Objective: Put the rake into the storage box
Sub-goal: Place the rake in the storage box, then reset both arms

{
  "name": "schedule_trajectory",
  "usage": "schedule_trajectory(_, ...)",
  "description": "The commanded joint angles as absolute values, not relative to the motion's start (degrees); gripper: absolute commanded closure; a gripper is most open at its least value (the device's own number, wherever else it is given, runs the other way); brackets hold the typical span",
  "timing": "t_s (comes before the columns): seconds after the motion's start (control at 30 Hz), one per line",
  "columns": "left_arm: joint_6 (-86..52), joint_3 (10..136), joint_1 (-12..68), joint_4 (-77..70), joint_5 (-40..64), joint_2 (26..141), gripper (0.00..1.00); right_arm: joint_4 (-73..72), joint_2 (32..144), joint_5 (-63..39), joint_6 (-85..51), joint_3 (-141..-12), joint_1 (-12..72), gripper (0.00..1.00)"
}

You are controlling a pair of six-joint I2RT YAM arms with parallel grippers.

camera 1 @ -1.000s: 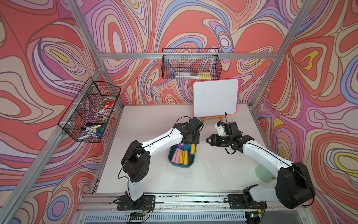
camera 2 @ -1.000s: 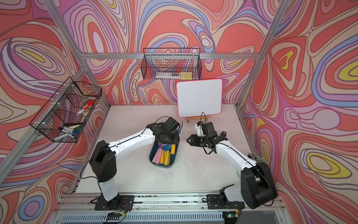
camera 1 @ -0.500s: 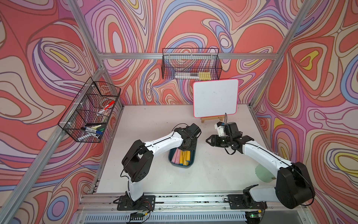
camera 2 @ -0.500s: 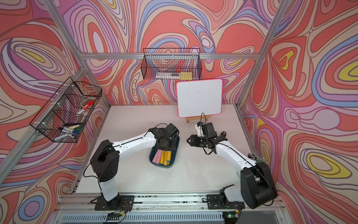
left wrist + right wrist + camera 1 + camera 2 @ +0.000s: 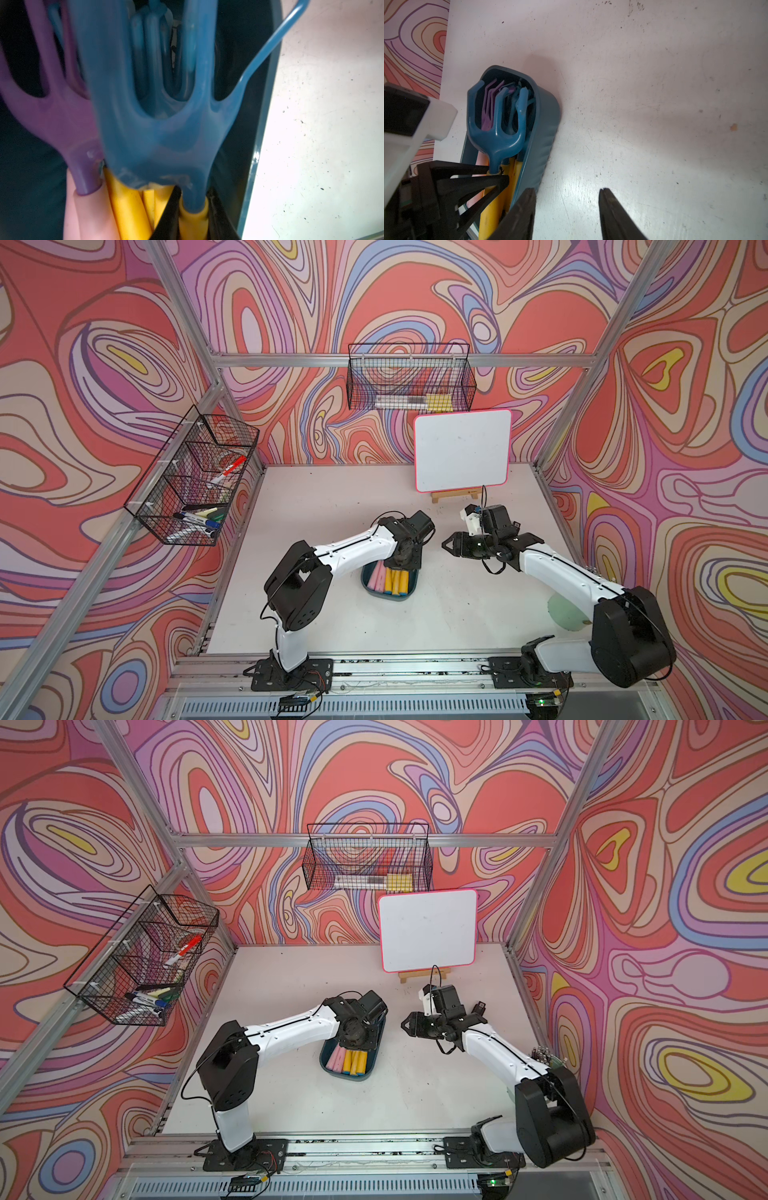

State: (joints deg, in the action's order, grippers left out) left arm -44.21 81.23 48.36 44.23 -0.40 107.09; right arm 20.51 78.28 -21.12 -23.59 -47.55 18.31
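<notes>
A: Nearest first, at the front of the counter [image 5: 457, 622]: a pale green rounded thing [image 5: 567, 614], half hidden behind the right arm [image 5: 557, 568]. Too covered to name.

B: Next in, mid-counter: the storage box [image 5: 388, 600], dark teal, crammed with toy tools. Pink handle [image 5: 377, 577] and yellow handles [image 5: 395, 580] side by side at the near end.

A: Over its far end, the left arm [image 5: 353, 547], reaching down into it. Left jaws clenched on the rake [image 5: 158, 135], right at the neck, between blue head and yellow grip.

B: And the rake itself? Inside the box, handle down among the others, head raised above a purple rake [image 5: 52, 108] and a second blue rake [image 5: 153, 62]. One outer prong out past the rim in the left wrist view.

A: Across from it, the right jaws: released, spread apart, nothing between them but bare counter. Near the box's long wall, apart from it in both top views.

B: Farther back, a pink-rimmed whiteboard [image 5: 461, 450], upright on a small wooden easel [image 5: 451, 494].

A: Farthest of all, a black wire basket [image 5: 409, 381] on the back wall, with something yellow and flat white and grey things inside. Off on the left-hand wall, a second wire basket [image 5: 195, 477], with markers heaped in its compartments.
</notes>
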Motion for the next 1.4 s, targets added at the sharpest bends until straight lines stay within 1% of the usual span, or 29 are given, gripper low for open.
schedule_trajectory(0.0,-45.5,79.8,49.0,47.3,-0.3,107.6,0.97,19.3,78.3,-21.8,-24.1,-46.8,18.1,0.5)
schedule_trajectory(0.03,-45.7,79.7,49.0,47.4,-0.5,107.5,0.94,19.2,78.5,-21.9,-24.1,-46.8,18.1,0.5)
schedule_trajectory(0.07,-45.9,79.6,49.0,47.4,-0.9,107.3,0.89,19.2,78.6,-22.0,-24.2,-46.8,18.1,0.5)
schedule_trajectory(0.1,-46.0,79.5,49.1,47.4,-1.2,107.0,0.81,19.1,78.7,-22.0,-24.2,-46.8,18.1,0.5)
schedule_trajectory(0.13,-46.1,79.5,49.0,47.3,-1.7,106.8,0.76,19.0,78.7,-22.1,-24.2,-46.9,18.1,0.5)
schedule_trajectory(0.23,-45.9,80.1,49.0,47.7,-2.8,106.4,0.67,19.0,79.1,-21.8,-24.3,-46.9,18.1,0.5)
schedule_trajectory(0.33,-45.2,82.0,49.1,48.8,-4.2,106.5,0.62,19.2,79.1,-20.9,-24.3,-47.0,18.1,0.49)
schedule_trajectory(0.53,-42.4,86.8,49.1,49.8,-8.8,106.4,0.62,20.3,78.3,-14.4,-24.6,-46.9,18.1,0.48)
schedule_trajectory(0.63,-39.3,88.1,49.1,48.6,-12.5,105.6,0.6,22.1,77.6,-5.5,-25.3,-47.2,18.0,0.48)
schedule_trajectory(0.73,-35.2,88.7,49.0,47.8,-18.0,104.3,0.54,26.9,77.8,8.7,-25.6,-48.7,17.7,0.47)
schedule_trajectory(0.77,-33.7,88.9,49.0,48.2,-21.3,103.9,0.52,28.6,78.0,13.4,-25.6,-49.2,17.4,0.46)
schedule_trajectory(0.83,-30.9,88.4,48.7,48.9,-28.7,102.9,0.45,30.0,77.9,20.3,-25.6,-49.2,16.1,0.45)
schedule_trajectory(0.87,-29.6,87.4,48.4,48.8,-33.1,102.2,0.38,29.8,77.5,23.1,-25.6,-48.6,15.4,0.44)
schedule_trajectory(0.9,-28.4,86.1,47.9,48.6,-36.8,101.4,0.3,28.8,77.0,26.0,-25.6,-47.7,14.8,0.44)
schedule_trajectory(0.93,-27.5,84.7,47.2,47.7,-40.1,100.2,0.11,27.8,76.4,28.4,-25.9,-46.7,14.5,0.44)
schedule_trajectory(0.97,-26.3,82.2,46.4,45.8,-43.0,98.5,0.01,26.4,75.3,32.3,-27.0,-45.2,14.3,0.44)
schedule_trajectory(1.03,-24.0,75.9,44.5,39.6,-49.2,93.4,0.01,22.1,72.7,37.0,-28.0,-41.7,14.3,0.44)
schedule_trajectory(1.1,-21.6,66.9,41.6,29.7,-52.5,86.3,0.01,16.3,69.3,40.1,-27.9,-37.8,14.2,0.43)
schedule_trajectory(1.2,-17.6,53.2,35.4,12.7,-52.0,75.8,0.01,9.1,65.8,44.6,-26.1,-34.0,14.2,0.42)
schedule_trajectory(1.27,-12.4,45.0,31.6,1.2,-52.9,71.4,0.01,2.4,65.0,45.6,-22.4,-31.0,14.1,0.42)
schedule_trajectory(1.37,-1.9,38.1,28.5,-12.6,-51.5,71.0,0.01,-5.6,67.1,45.8,-19.8,-27.6,14.2,0.42)
